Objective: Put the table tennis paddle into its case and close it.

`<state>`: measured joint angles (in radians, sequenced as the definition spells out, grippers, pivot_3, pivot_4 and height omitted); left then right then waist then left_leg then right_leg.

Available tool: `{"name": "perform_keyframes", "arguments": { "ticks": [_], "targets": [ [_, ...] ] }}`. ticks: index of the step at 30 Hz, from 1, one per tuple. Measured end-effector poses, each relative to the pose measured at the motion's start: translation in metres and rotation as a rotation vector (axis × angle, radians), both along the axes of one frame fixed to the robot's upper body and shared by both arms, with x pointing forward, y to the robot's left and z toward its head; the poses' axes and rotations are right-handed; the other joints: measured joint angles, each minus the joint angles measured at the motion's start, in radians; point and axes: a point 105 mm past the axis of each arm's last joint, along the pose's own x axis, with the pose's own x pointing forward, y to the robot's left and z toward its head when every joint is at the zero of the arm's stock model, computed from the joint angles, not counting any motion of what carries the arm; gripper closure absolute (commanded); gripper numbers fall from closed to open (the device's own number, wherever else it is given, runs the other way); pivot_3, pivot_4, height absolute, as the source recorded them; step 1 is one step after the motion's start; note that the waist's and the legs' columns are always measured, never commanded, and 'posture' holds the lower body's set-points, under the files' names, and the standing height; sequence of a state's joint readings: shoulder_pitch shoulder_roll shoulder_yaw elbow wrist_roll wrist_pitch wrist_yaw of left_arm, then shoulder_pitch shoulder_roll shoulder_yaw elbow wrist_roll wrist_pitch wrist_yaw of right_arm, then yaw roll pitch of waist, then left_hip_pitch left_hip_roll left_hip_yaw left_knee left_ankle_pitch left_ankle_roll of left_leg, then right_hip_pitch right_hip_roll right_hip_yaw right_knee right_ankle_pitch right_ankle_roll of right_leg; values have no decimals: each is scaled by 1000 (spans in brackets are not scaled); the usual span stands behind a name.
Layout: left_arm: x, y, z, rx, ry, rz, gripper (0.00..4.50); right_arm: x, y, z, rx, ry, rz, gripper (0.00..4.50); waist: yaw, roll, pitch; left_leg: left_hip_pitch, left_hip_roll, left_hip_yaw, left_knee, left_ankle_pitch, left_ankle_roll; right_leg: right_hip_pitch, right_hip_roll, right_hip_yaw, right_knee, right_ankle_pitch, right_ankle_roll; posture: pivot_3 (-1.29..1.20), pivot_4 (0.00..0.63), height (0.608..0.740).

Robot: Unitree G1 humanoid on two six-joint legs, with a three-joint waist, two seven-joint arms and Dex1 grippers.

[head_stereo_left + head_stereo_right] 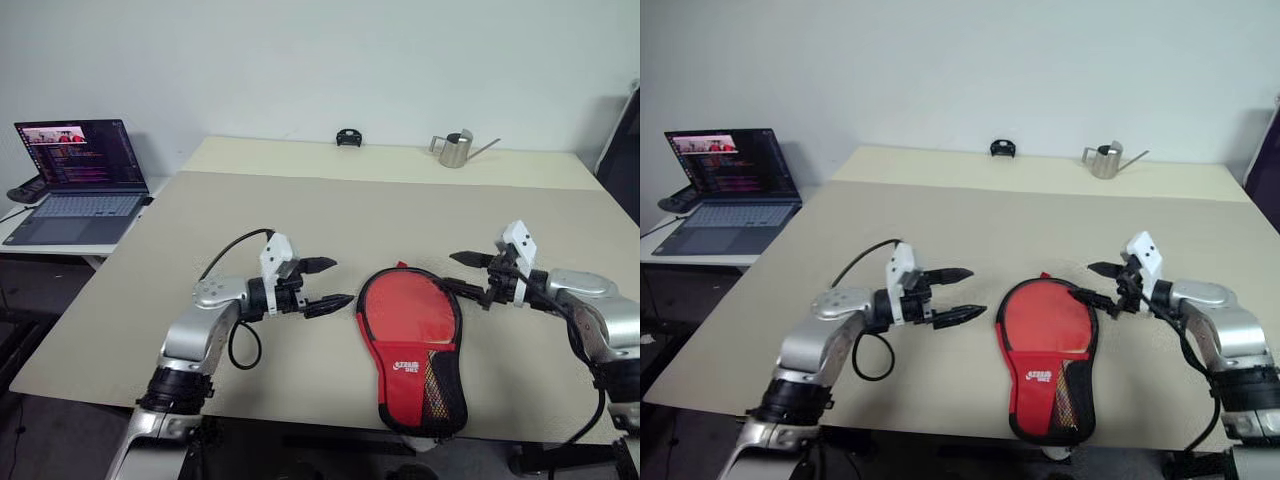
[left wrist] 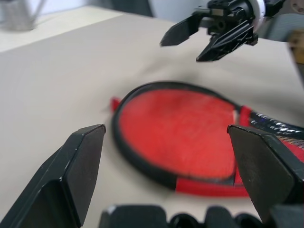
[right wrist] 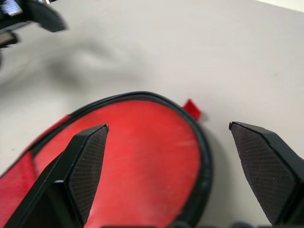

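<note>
The case (image 1: 412,345) is lying red side up near the table's (image 1: 300,215) front edge, with the left gripper (image 1: 320,285) hovering at its 9 o'clock and the right gripper (image 1: 468,273) at about 2 o'clock, both spread wide and holding nothing. I can't tell if the paddle's inside. Looks like the zip-up stage is coming, so one gripper needs to pin the case while the other finds the pull. There's a white logo by the mesh, too small to read.

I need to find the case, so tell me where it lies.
In the head views the case lies flat near the table's front edge, red side up, between the open left gripper and open right gripper.
</note>
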<state>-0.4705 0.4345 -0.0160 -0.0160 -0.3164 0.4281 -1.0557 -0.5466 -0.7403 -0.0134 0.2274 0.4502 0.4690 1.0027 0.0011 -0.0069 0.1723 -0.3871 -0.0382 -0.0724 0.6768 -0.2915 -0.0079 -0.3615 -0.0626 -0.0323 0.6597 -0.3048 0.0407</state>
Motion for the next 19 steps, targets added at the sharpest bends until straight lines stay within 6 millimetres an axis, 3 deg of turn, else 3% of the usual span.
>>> {"name": "perform_keyframes", "arguments": {
  "ticks": [6,9,13,19],
  "targets": [
    [-2,7,10,-19,-45,129,0,12,-15,7,-9,-15,-11,34,-1,0,0,-1,0,0,0,0,0,0,0,0,-1,0,0,0,150,740],
    [7,17,15,-33,-75,242,0,19,-24,8,-21,-6,-46,34,-2,1,0,-2,0,1,1,0,-1,-2,0,0,1,0,0,0,150,740],
    [17,13,30,-41,-147,283,0,23,-36,16,-45,-20,-82,34,0,1,0,-4,0,1,1,1,-1,-5,-1,0,2,0,0,0,150,740],
    [21,17,13,25,-134,287,0,13,-40,11,-80,-7,-92,34,0,1,0,-11,0,3,2,1,-2,-12,-1,1,3,0,0,0,150,740]
  ]
}}
